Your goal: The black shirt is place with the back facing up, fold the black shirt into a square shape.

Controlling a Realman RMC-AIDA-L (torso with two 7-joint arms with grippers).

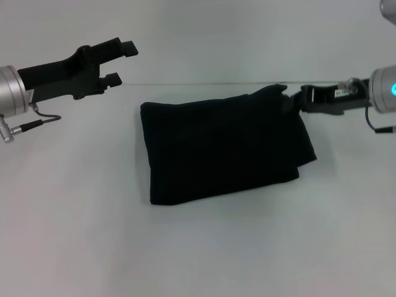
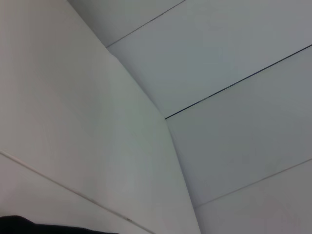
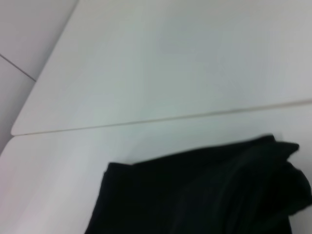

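Right end effector pinching black shirt corner.

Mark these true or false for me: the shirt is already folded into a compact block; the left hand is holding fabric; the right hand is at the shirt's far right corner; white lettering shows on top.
1. The black shirt lies folded into a compact block. True.
2. The left hand holds fabric. False: it is open, raised clear of the shirt at the left.
3. The right hand is at the shirt's far right corner. True; that corner is bunched up against it.
4. White lettering shows on top. False: only plain black fabric is visible.
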